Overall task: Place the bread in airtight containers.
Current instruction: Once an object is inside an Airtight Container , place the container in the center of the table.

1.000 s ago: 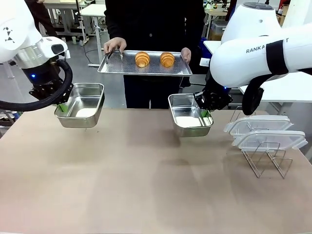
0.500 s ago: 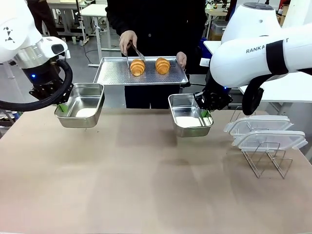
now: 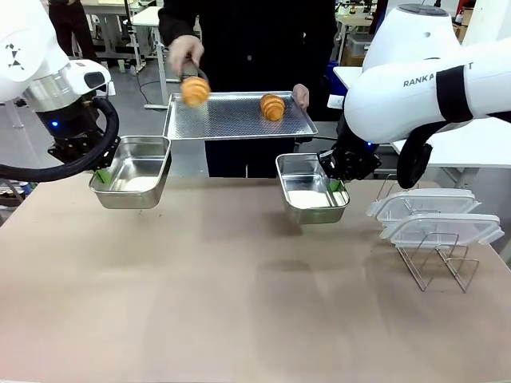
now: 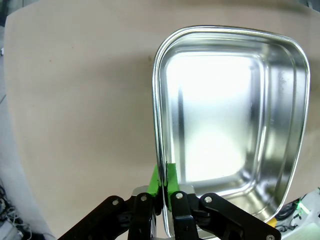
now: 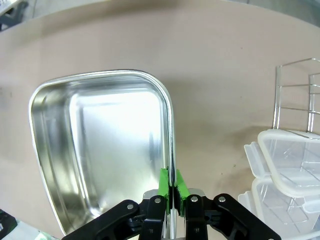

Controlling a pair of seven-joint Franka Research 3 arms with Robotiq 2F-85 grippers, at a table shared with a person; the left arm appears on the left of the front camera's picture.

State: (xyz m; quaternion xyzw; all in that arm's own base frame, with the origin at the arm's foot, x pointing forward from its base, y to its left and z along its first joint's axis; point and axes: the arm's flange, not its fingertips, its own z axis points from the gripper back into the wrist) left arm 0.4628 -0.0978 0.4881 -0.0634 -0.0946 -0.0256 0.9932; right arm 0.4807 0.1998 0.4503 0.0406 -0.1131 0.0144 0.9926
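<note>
A broad bench [image 3: 239, 319] with a matt tan top spans the foreground, plain and evenly lit, with soft grey shadows (no hard edges anywhere) lying across its middle. Beyond its far edge the floor [image 3: 129, 94] is pale grey. White tables [image 3: 148, 16] on thin metal legs stand at the back left, and another white table [image 3: 479, 140] sits close by on the right. A brown box [image 3: 354, 49] shows farther back at the upper right
</note>
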